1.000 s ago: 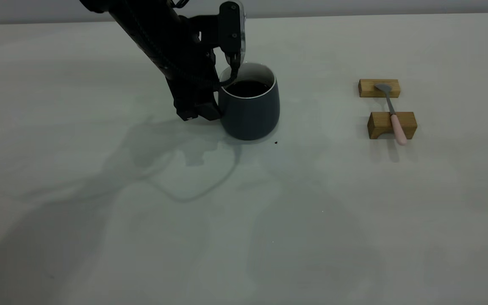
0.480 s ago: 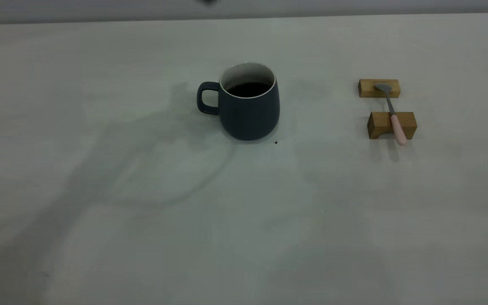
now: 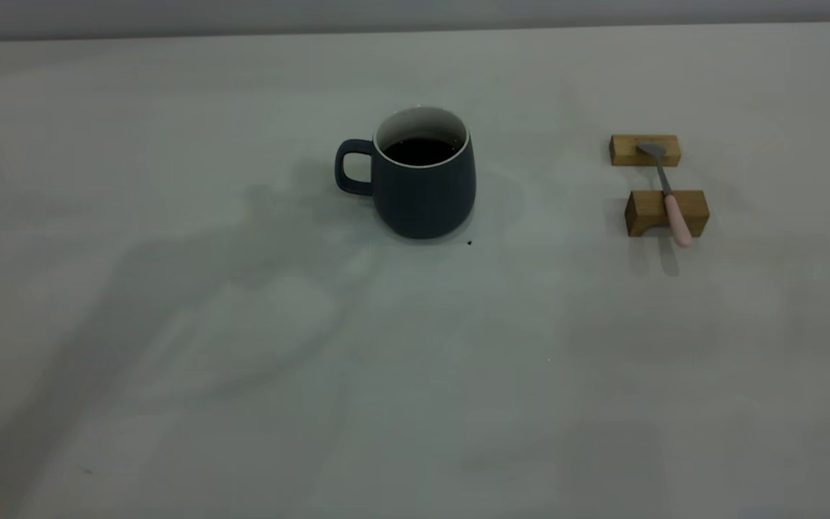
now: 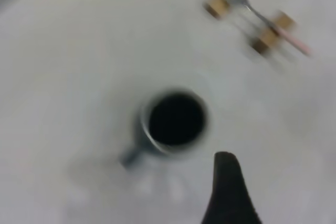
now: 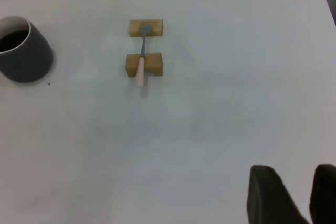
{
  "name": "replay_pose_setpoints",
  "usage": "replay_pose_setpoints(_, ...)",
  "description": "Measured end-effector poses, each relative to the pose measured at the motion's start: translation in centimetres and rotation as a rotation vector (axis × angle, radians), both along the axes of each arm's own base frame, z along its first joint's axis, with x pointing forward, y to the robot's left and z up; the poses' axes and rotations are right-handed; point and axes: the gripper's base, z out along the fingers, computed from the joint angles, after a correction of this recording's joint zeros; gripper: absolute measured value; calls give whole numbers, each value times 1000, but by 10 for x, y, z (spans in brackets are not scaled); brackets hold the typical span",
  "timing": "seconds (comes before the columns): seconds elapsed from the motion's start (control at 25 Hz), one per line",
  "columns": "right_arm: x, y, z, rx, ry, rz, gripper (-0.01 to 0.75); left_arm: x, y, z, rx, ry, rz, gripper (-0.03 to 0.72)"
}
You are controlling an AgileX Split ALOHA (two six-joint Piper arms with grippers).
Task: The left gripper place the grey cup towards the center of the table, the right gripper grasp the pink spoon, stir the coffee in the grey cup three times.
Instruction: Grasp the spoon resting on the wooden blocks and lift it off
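The grey cup [image 3: 424, 176] stands upright near the middle of the table [image 3: 242, 404], a dark slate mug that widens toward its base, with a white rim and inside, a loop handle on the exterior view's left, and flat dark coffee [image 3: 421, 151] within. Well apart to its right, the pink spoon [image 3: 667, 193] lies across two wooden blocks [image 3: 663, 209], its grey bowl on the far block and its pale pink handle over the near one. The left gripper [image 4: 228, 192] hangs high above the cup with only one black finger showing, though it is wide open, while the right gripper [image 5: 296, 195] hovers high and well away from the spoon, its two fingers slightly apart and holding nothing.
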Motion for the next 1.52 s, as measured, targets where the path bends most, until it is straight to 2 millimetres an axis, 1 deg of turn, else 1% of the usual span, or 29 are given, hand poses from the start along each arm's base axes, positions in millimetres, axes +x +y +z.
replay_pose_setpoints(0.08, 0, 0, 0, 0, 0, 0, 237, -14, 8, 7, 63, 79, -12, 568)
replay_pose_setpoints(0.16, 0, 0, 0, 0, 0, 0, 237, -25, 15, 10, 130, 162, 8, 568)
replay_pose_setpoints(0.28, 0, 0, 0, 0, 0, 0, 238, -37, 27, 10, 248, 280, 46, 568)
replay_pose_setpoints(0.32, 0, 0, 0, 0, 0, 0, 238, -39, 30, 10, 273, 290, 61, 568)
replay_pose_setpoints(0.44, 0, 0, 0, 0, 0, 0, 238, -43, 36, 19, 292, 260, 100, 568)
replay_pose_setpoints(0.6, 0, 0, 0, 0, 0, 0, 238, -57, 42, 44, 260, 202, 143, 568)
replay_pose_setpoints(0.8, 0, 0, 0, 0, 0, 0, 238, -83, 53, 81, 196, 106, 185, 568)
replay_pose_setpoints(0.92, 0, 0, 0, 0, 0, 0, 238, -105, 61, 93, 173, 70, 200, 568)
replay_pose_setpoints(0.96, 0, 0, 0, 0, 0, 0, 238, -114, 65, 94, 174, 63, 205, 568)
replay_pose_setpoints(1.08, 0, 0, 0, 0, 0, 0, 238, -139, 78, 90, 194, 56, 221, 568)
replay_pose_setpoints(1.2, 0, 0, 0, 0, 0, 0, 238, -164, 91, 75, 230, 75, 243, 568)
replay_pose_setpoints(1.36, 0, 0, 0, 0, 0, 0, 238, -200, 108, 41, 287, 132, 277, 568)
replay_pose_setpoints(1.52, 0, 0, 0, 0, 0, 0, 238, -232, 122, 5, 283, 185, 358, 568)
